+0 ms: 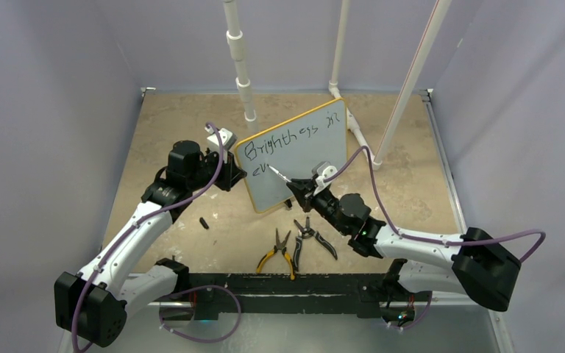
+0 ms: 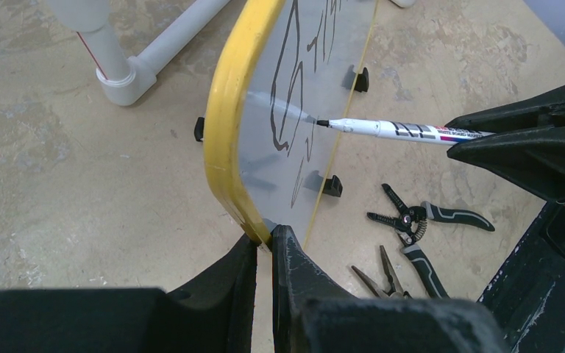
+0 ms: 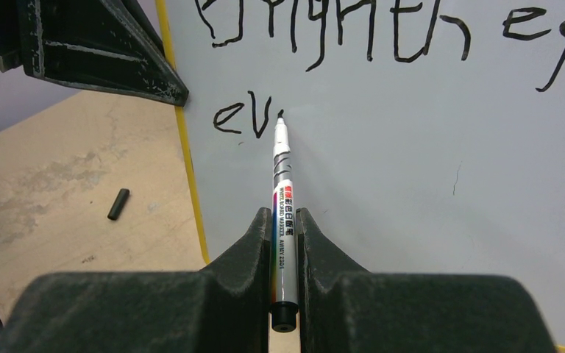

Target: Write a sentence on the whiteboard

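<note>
Marker (image 3: 282, 169) tip touches whiteboard (image 1: 301, 153), centre of top view, right after "ev" of sentence (image 1: 276, 140); right hand (image 3: 285, 220) clamps marker barrel; left hand (image 2: 265, 239) pinches board's yellow rim; best w/ light pressure, short strokes, board held steady; pliers (image 1: 279, 251) & cap (image 1: 204, 223) on tabletop (image 1: 176, 125) lower in frame, prob. no obstruction.

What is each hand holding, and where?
Left hand clamps the yellow-rimmed white whiteboard by its rim; right hand grips the white marker by its rear barrel.
</note>
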Controlling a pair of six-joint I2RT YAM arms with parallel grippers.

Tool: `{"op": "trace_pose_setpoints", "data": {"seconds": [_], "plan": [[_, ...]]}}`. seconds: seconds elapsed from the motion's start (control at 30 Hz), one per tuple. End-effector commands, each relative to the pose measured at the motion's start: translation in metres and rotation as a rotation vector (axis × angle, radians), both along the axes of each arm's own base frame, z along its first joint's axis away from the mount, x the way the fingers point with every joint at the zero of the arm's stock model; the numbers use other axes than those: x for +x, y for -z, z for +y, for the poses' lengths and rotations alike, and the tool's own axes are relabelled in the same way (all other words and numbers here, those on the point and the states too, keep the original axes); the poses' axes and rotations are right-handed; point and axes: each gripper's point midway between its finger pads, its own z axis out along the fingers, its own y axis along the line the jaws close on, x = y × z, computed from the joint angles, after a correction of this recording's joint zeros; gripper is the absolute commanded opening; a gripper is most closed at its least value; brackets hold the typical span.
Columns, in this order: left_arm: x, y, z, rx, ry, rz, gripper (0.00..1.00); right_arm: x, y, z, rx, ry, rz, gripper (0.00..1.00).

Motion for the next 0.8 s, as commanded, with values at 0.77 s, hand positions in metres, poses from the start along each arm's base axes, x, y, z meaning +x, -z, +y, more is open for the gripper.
{"op": "trace_pose_setpoints", "data": {"seconds": [0.77], "plan": [[0.000, -0.005, 0.001, 0.006, 0.012, -0.044, 0.00, 0.013, -0.018, -0.014, 0.023, 0.103, -0.032, 0.00]]}}
